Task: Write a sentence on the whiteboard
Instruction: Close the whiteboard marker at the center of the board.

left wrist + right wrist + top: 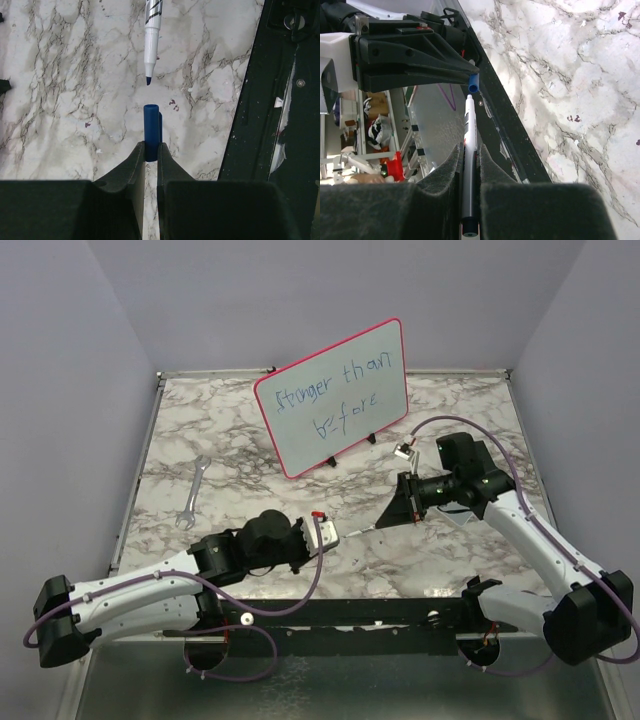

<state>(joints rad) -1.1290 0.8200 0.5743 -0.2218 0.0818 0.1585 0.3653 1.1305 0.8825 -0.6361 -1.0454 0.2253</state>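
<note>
Top external view puts the sentence (325, 400) in thin blue handwriting across two rows, "Stronger than" above and "before" below, on the whiteboard (375, 348). The whiteboard stands tilted on its small black feet at the far middle of the counter (480, 420), its pink-red frame turned so the right corner sits higher in the picture than the left. Nearer to me, well apart from the board, both my arms reach toward the middle of the marbled surface and nearly meet tip to tip. My right fingers (455, 155) are closed around the barrel of a marker (469, 130), white with dark print, which runs out past them toward my other arm. My left fingers (139, 152) are clamped on a blue cap (151, 125), holding it by its lower end so the open mouth faces the marker. In the left wrist view the marker's dark blue tip hangs just short of the cap, in line with it, with a small gap of bare marble showing between the two. In the right wrist view the cap (473, 83) sits at the point of my left fingers, just beyond the marker's nose, and I cannot tell from there whether they touch. Off to the left of the counter, well away from everything else, a metal wrench (193, 492) lies flat.
</note>
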